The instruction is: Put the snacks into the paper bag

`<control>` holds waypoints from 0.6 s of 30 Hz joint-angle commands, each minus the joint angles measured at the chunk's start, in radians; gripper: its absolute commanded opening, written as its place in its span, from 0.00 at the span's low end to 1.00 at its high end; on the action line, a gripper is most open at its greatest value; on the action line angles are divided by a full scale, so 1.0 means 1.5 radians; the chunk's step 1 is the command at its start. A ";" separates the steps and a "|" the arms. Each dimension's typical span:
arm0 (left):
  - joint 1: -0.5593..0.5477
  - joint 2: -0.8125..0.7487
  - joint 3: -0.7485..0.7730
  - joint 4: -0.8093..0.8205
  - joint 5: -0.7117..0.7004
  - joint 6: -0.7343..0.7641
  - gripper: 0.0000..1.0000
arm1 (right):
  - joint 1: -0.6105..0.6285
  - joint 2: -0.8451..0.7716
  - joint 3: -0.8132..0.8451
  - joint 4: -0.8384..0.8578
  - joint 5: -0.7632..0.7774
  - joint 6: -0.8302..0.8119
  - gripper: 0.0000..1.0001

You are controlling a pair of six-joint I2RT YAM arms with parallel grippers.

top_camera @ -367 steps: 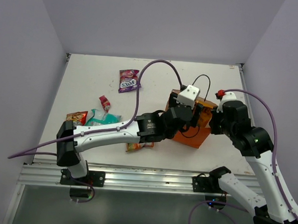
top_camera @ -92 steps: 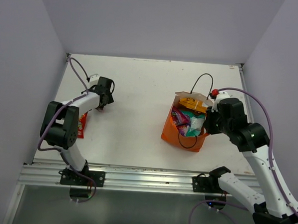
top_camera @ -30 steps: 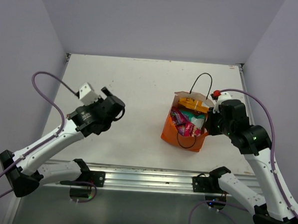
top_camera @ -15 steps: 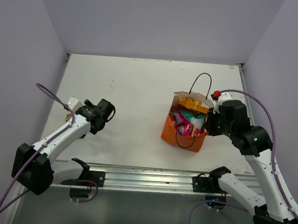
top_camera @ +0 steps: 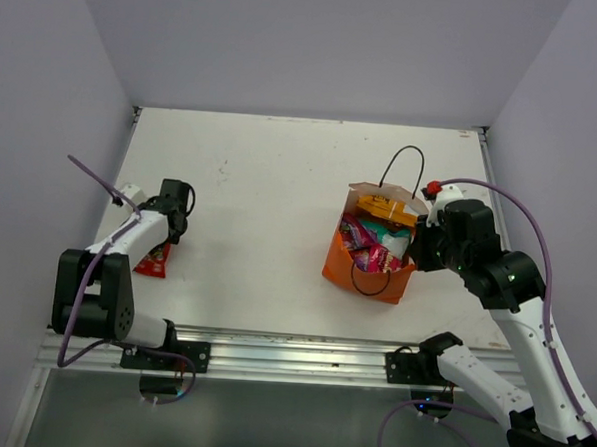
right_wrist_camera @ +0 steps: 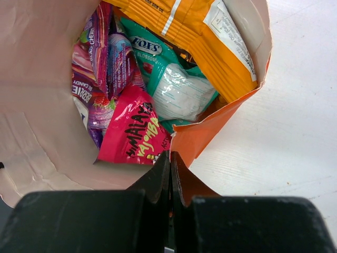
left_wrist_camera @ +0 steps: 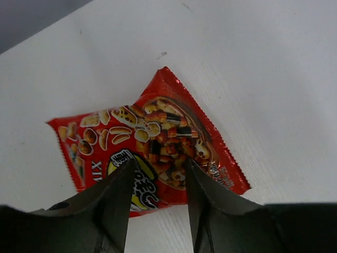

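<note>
Because the task is nearly done, the white bench [top_camera: 281,173] is bare over most of what shows. The orange paper bag [top_camera: 339,261] stands upright toward the right edge, mouth up, with 1 black cord handle [top_camera: 407,161] looping toward the far edge.

The right hand [right_wrist_camera: 169,167] is pressed shut on the bag's right rim, with a fold of orange paper running down between its fingers. That pinch appears to serve 2 ends: it keeps the light bag from sliding or tipping, and it holds the mouth wide for the next drop.

Inside, 4 snacks can be told apart. The orange-yellow packet [right_wrist_camera: 210,37] leans along the far wall, with the teal packet [right_wrist_camera: 174,79] below it. The purple packet [right_wrist_camera: 105,63] is on edge against the side, and the pink packet [right_wrist_camera: 134,134] lies on top.

Only 1 snack seems left outside, the red packet [left_wrist_camera: 152,139], lying flat on the bench close to the left edge and well apart from the bag.

The left hand [left_wrist_camera: 158,182] hangs over it with its fingers partway apart, both tips over the packet's near half and nothing clamped yet. The pose suits a pinch across the packet's middle. Since the foil is flat and glossy, the tips likely need to reach the bench to get under it.
</note>
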 commanded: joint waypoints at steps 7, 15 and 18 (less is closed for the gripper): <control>0.021 -0.030 0.040 0.058 0.055 0.083 0.00 | 0.002 -0.003 0.017 0.002 -0.010 -0.008 0.00; -0.121 -0.165 0.243 0.062 0.112 0.131 0.00 | 0.002 0.002 0.008 0.012 -0.024 -0.008 0.00; -0.210 -0.173 0.294 0.028 0.092 0.099 0.00 | 0.003 -0.001 0.009 0.012 -0.024 -0.007 0.00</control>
